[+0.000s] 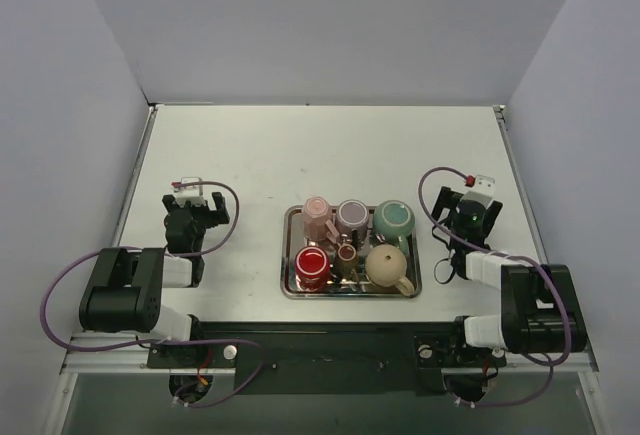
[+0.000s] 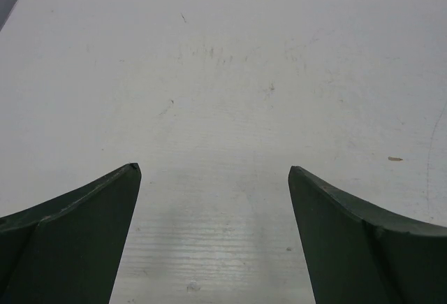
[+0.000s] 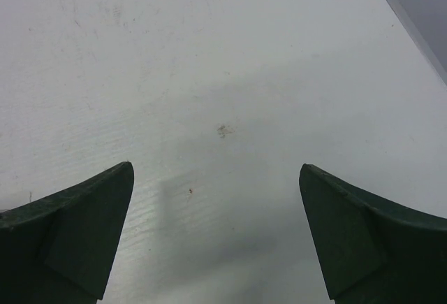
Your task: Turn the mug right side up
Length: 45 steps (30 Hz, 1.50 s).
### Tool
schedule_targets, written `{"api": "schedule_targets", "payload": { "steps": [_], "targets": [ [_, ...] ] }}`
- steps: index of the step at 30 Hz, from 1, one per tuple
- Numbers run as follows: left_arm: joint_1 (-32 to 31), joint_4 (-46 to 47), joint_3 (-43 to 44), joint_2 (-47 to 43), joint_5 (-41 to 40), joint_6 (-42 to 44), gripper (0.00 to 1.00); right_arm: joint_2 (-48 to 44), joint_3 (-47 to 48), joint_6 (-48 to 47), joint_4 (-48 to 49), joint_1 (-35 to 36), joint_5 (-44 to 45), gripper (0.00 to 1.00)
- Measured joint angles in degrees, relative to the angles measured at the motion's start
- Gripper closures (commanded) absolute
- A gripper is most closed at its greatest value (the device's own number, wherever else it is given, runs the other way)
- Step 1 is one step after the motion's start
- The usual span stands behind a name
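My left fingers (image 2: 70,237) and right fingers (image 3: 70,230) apart, empty. Seemingly upside-down beige mug (image 1: 384,264) in tray (image 1: 289,255): rigid, slick, breakable; I'd pinch its handle (image 1: 404,286).

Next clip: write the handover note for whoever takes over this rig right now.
Left tool: open, empty, over bare table left of the tray.
Right tool: open, empty, over table right of the tray.
Mugs: all on the tray; the tan mug at its near right looks bottom-up.
Done: nothing yet.
Left: grasp the tan mug, turn it upright, set it down.
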Motion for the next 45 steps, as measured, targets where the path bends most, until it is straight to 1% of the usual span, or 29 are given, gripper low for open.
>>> {"api": "schedule_targets", "payload": {
  "steps": [4, 7, 9, 11, 12, 14, 16, 18, 19, 20, 21, 22, 23, 24, 25, 27, 30, 31, 36, 41, 45],
  "targets": [
    [0.00, -0.02, 0.02, 0.02, 0.00, 0.04, 0.02, -6.73, 2.71, 0.92, -10.34, 0.00, -0.09, 0.05],
    [0.02, -0.02, 0.07, 0.02, 0.02, 0.04, 0.02, -13.94, 7.48, 1.86, -18.45, 0.39, -3.48, 0.05],
    [0.07, -0.04, 0.07, 0.02, 0.17, 0.04, 0.02, -18.10, 11.04, 1.36, -23.54, 2.43, -4.74, 0.05],
    [0.66, -0.81, 0.22, -0.42, 1.97, 0.09, 0.02, -20.92, 15.39, -0.44, -29.24, 7.61, -4.96, 0.06],
    [1.75, -3.80, 0.87, -1.60, 4.31, -0.07, 0.02, -21.73, 17.55, -1.38, -31.93, 11.02, -5.05, 0.09],
    [5.40, -12.31, 3.93, -5.60, 8.72, -0.31, 0.02, -22.43, 22.34, -3.56, -37.59, 19.17, -5.01, 0.12],
    [8.83, -21.77, 9.53, -9.16, 13.14, -0.42, 0.02, -21.97, 26.34, -5.07, -42.36, 26.86, -4.90, 0.15],
    [11.76, -33.22, 18.69, -12.22, 17.88, 0.24, 0.02, -20.33, 30.01, -6.10, -47.08, 35.39, -3.32, 0.18],
    [12.50, -36.98, 22.25, -13.22, 19.41, 0.61, 0.02, -19.23, 31.26, -6.43, -48.52, 38.27, -3.17, 0.20],
    [13.07, -42.05, 26.43, -14.43, 21.42, 1.70, 0.02, -17.53, 32.83, -6.62, -50.36, 41.83, -2.73, 0.26],
    [13.29, -46.56, 29.99, -15.63, 23.43, 2.84, 0.02, -15.76, 34.34, -6.73, -51.89, 44.63, -2.58, 0.29],
    [13.29, -50.45, 32.63, -16.94, 25.38, 4.04, 0.02, -13.35, 35.85, -6.84, -53.33, 47.01, -2.49, 0.34],
    [13.29, -53.94, 34.45, -18.32, 27.21, 5.14, 0.01, -11.02, 37.22, -6.80, -54.66, 48.59, -2.60, 0.39],
    [13.25, -56.52, 35.32, -19.43, 28.50, 5.90, 0.01, -8.55, 38.38, -6.71, -55.95, 49.59, -2.75, 0.41],
    [13.22, -59.65, 35.87, -20.81, 29.88, 6.73, 0.01, -6.25, 39.45, -6.47, -57.05, 50.07, -2.97, 0.45],
    [13.22, -65.40, 35.93, -22.82, 31.87, 8.13, 0.01, -2.08, 41.40, -6.08, -58.97, 50.36, -3.87, 0.47],
    [13.22, -73.00, 35.93, -23.56, 33.94, 9.88, 0.01, 3.93, 44.17, -5.46, -60.52, 50.84, -6.05, 0.50],
    [13.22, -74.86, 35.93, -23.56, 34.32, 10.29, 0.01, 5.38, 44.78, -5.38, -60.87, 51.17, -6.34, 0.53],
    [13.22, -80.89, 35.93, -23.56, 34.73, 11.21, 0.01, 10.19, 47.39, -5.22, -62.14, 53.53, -7.13, 0.56],
    [13.22, -82.93, 35.93, -23.76, 34.80, 11.21, 0.01, 13.81, 49.29, -5.01, -62.31, 54.05, -5.16, 0.59],
    [13.22, -83.08, 35.93, -24.41, 35.17, 11.21, 0.01, 16.31, 49.40, -4.44, -62.73, 53.81, -2.97, 0.60]
  ]
}}
